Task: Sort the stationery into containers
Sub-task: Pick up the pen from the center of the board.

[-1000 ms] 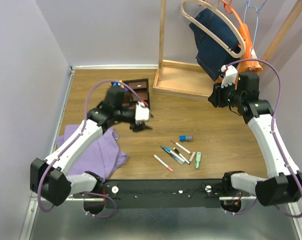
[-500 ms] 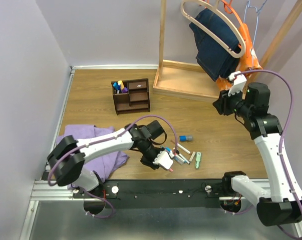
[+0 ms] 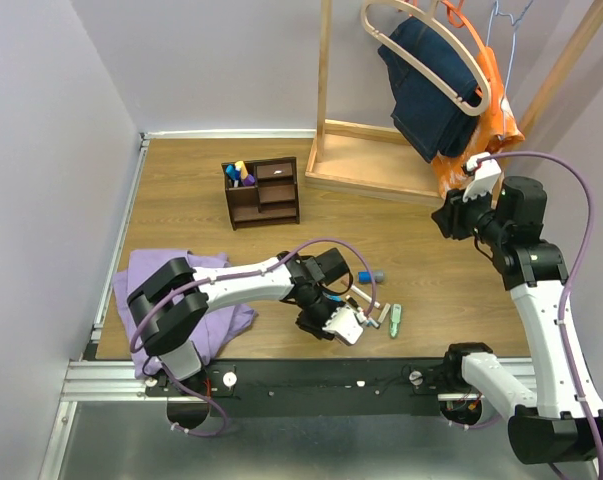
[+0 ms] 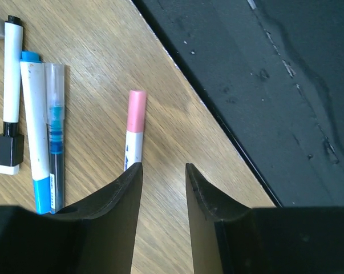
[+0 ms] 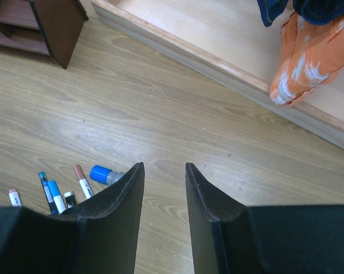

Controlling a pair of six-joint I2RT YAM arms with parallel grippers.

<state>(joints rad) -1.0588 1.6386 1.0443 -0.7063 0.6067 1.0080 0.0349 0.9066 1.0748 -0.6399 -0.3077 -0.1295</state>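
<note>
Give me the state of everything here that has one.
left end effector: open, empty.
right end effector: open, empty, raised.
pink-capped marker: capped, lying flat, ungripped.
desk organiser: upright, pens in one compartment.
blue-capped cylinder: on its side.
purple cloth: crumpled.

My top camera looks down from behind my bases over the whole table [image 3: 181, 190]. My left wrist camera sits close above the pink-capped pen [image 4: 135, 128]; my right one looks from higher, sharing those loose pens [image 5: 55, 197].
</note>
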